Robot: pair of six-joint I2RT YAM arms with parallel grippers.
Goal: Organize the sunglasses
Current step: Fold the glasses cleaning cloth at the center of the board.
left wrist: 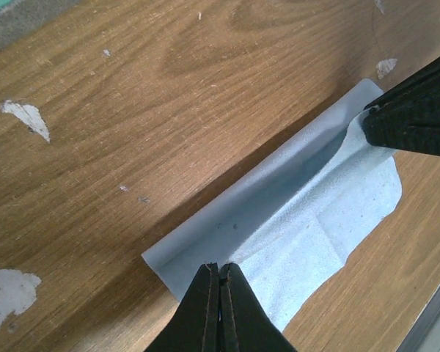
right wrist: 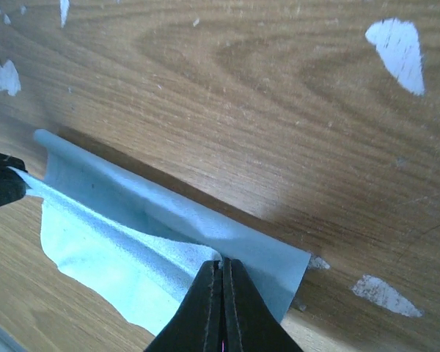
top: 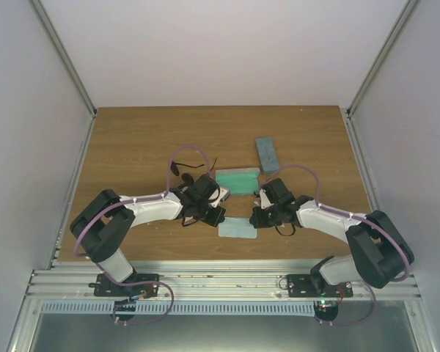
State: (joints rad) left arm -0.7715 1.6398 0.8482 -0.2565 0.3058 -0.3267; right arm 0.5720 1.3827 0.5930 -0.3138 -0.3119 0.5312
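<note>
A light blue cloth (top: 237, 229) lies on the wooden table between my two grippers, folded along its near edge. My left gripper (top: 218, 218) is shut on the upper layer's left edge, as the left wrist view (left wrist: 221, 268) shows. My right gripper (top: 255, 218) is shut on the right edge, as the right wrist view (right wrist: 223, 262) shows. The cloth (left wrist: 293, 220) (right wrist: 117, 242) sags between them. A dark pair of sunglasses (top: 185, 177) with a thin temple arm shows behind my left wrist, partly hidden. I cannot make out the second pair.
A green flat case (top: 237, 180) lies just behind the cloth, and its edge shows in the left wrist view (left wrist: 15, 11). A blue-grey case (top: 267, 154) lies farther back to the right. The table (top: 132, 139) has chipped white patches.
</note>
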